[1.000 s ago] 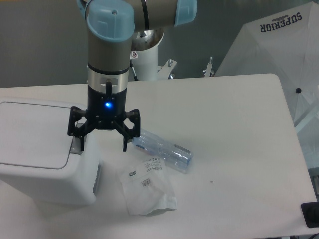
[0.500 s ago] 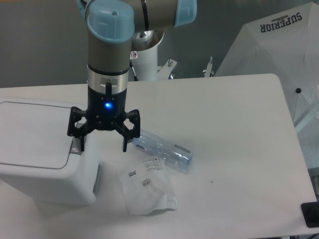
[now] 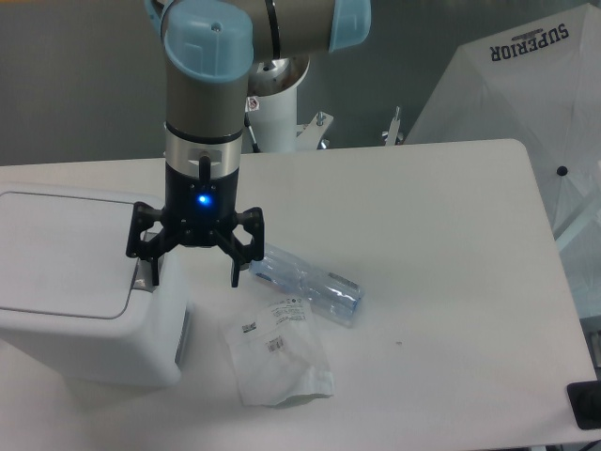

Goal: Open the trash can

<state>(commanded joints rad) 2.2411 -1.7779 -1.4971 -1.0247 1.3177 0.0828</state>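
The trash can (image 3: 75, 291) is a large white boxy bin at the table's left front, its flat pale-grey lid (image 3: 61, 254) lying closed. A grey push tab (image 3: 143, 277) sits at the lid's right edge. My gripper (image 3: 194, 271) hangs over the can's right side with its fingers spread wide and nothing between them. Its left fingertip (image 3: 152, 271) is at the push tab; whether it touches is unclear. The right fingertip (image 3: 237, 273) hovers beyond the can's right wall, above the table.
A clear plastic bottle (image 3: 308, 284) lies on its side just right of the gripper. A clear labelled bag (image 3: 277, 351) lies in front of it. A white umbrella-like cover (image 3: 526, 103) stands past the table's right edge, and a black object (image 3: 586, 404) at the front right corner.
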